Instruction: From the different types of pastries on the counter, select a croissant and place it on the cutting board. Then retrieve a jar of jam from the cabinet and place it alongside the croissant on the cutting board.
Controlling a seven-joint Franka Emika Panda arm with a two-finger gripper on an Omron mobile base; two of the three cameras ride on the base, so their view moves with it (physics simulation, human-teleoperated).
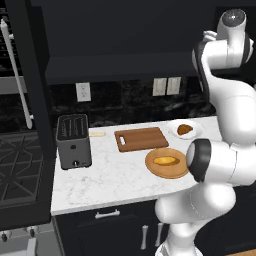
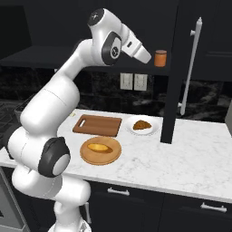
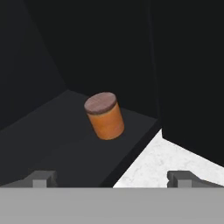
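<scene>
Hand view has the gripper with fingers spread wide and holding nothing, the jar standing on the cabinet shelf at twelve o'clock, well apart from the tips.

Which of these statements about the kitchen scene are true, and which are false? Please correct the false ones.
1. The cutting board has nothing on it. True.
2. The croissant lies on the round wooden plate. False: it lies on a white plate; the wooden plate holds the yellow bun.
3. The jar stands on the cabinet shelf. True.
4. The gripper is shut on the jar. False: it is open, short of the jar.
5. The toaster stands right of the board. False: it stands to the left in the left base view.
</scene>
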